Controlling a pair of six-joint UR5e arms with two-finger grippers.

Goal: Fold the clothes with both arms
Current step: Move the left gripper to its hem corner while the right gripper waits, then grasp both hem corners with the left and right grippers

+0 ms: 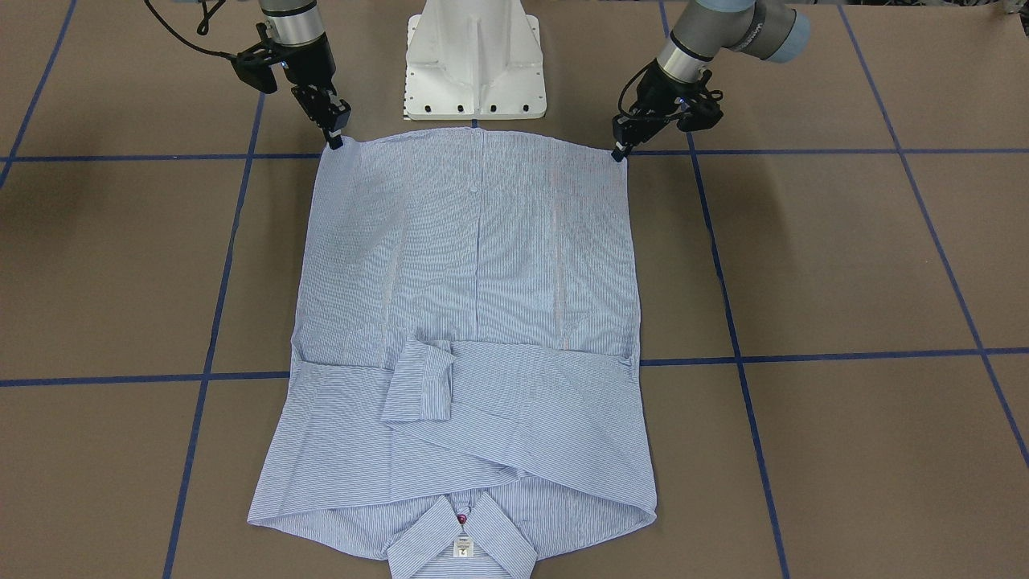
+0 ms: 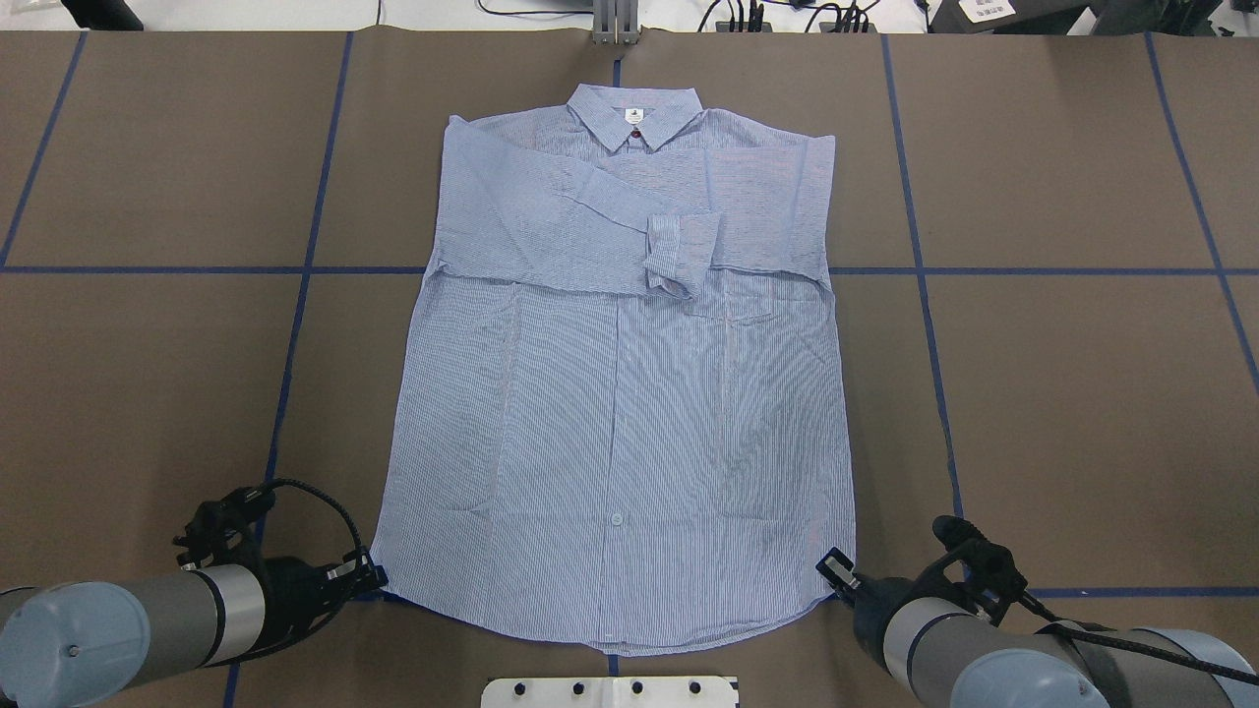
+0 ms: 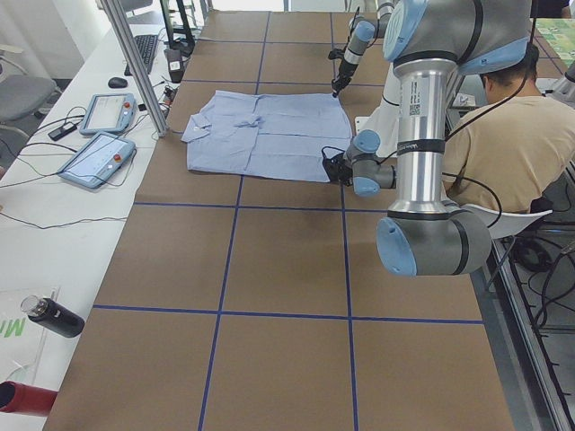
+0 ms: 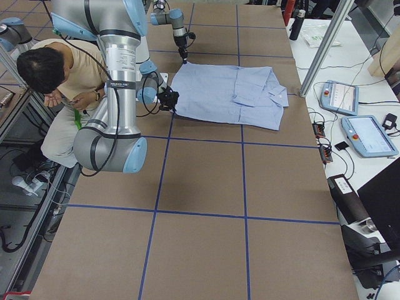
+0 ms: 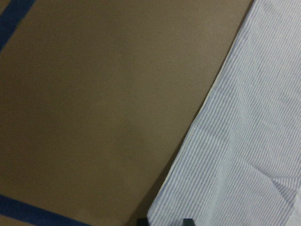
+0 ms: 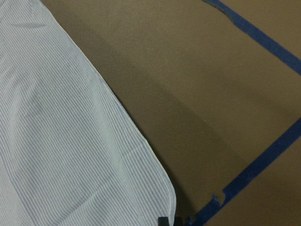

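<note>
Shirt [image 2: 629, 413] lies flat, front up, on table [image 2: 1072, 413]. In overhead view the collar [image 2: 635, 108] is at 12 o'clock and the sleeves are folded across the chest. Left gripper [image 2: 377, 576] is at the hem's 7 o'clock corner, right gripper [image 2: 836, 568] at its 5 o'clock corner. Right gripper's jaws are clamped; left gripper's are apart, can't tell whether they're moving.

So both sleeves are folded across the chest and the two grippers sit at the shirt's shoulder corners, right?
Not quite. The sleeves are folded across the chest, but the left gripper and right gripper sit at the hem corners of the shirt, nearest the robot, not the shoulders. The overhead exterior view shows it.
</note>
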